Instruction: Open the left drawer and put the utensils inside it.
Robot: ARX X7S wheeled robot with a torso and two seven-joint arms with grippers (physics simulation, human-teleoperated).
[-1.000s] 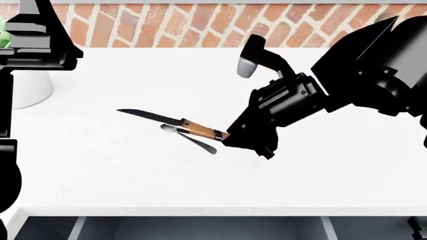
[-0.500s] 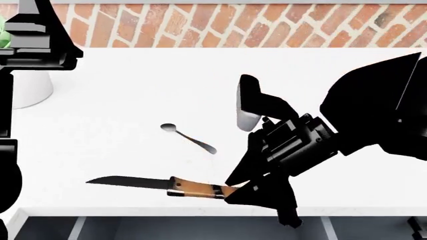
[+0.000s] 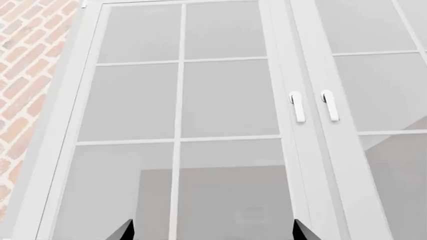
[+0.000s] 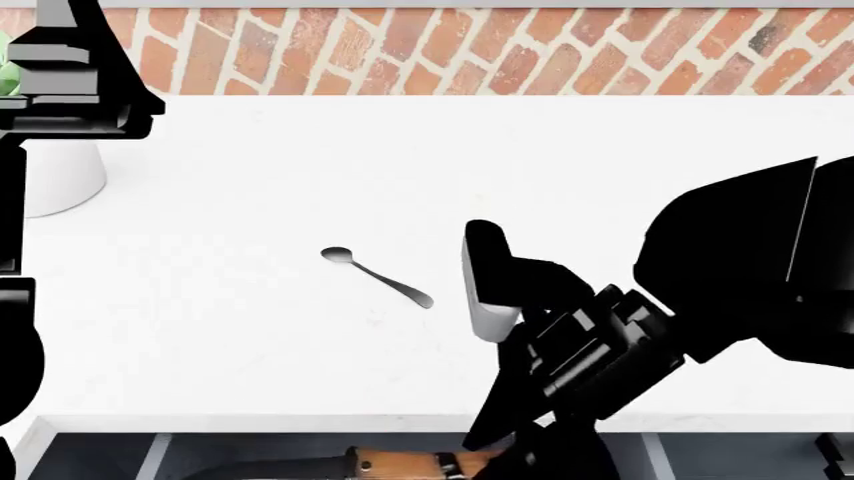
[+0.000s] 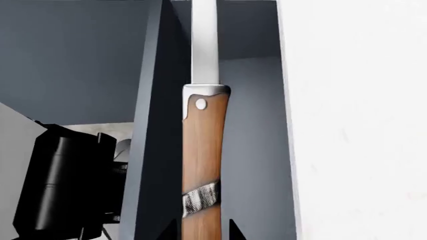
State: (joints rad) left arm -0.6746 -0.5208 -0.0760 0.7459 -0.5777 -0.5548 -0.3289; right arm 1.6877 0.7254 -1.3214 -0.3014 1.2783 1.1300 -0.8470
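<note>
The left drawer (image 4: 254,455) stands open below the counter's front edge, its dark inside (image 5: 257,130) visible. My right gripper (image 4: 477,452) is shut on the knife (image 4: 398,466), holding the end of the tan handle (image 5: 202,150). The knife lies level over the drawer's inside, blade (image 5: 204,40) pointing away from the jaws. The small grey spoon (image 4: 378,275) lies alone on the white counter (image 4: 240,340). My left gripper (image 3: 213,233) is raised and open, with only its two fingertips (image 3: 127,232) showing and nothing between them.
A white pot (image 4: 60,175) stands at the counter's back left, in front of a brick wall (image 4: 467,50). The left wrist view faces glass-paned white doors with two small handles (image 3: 298,106). The robot's black base (image 5: 67,185) sits beside the drawer.
My right gripper lifted the knife from beside the spoon and carried it toward me, past the counter's front edge, over the open drawer. The spoon stayed put.
</note>
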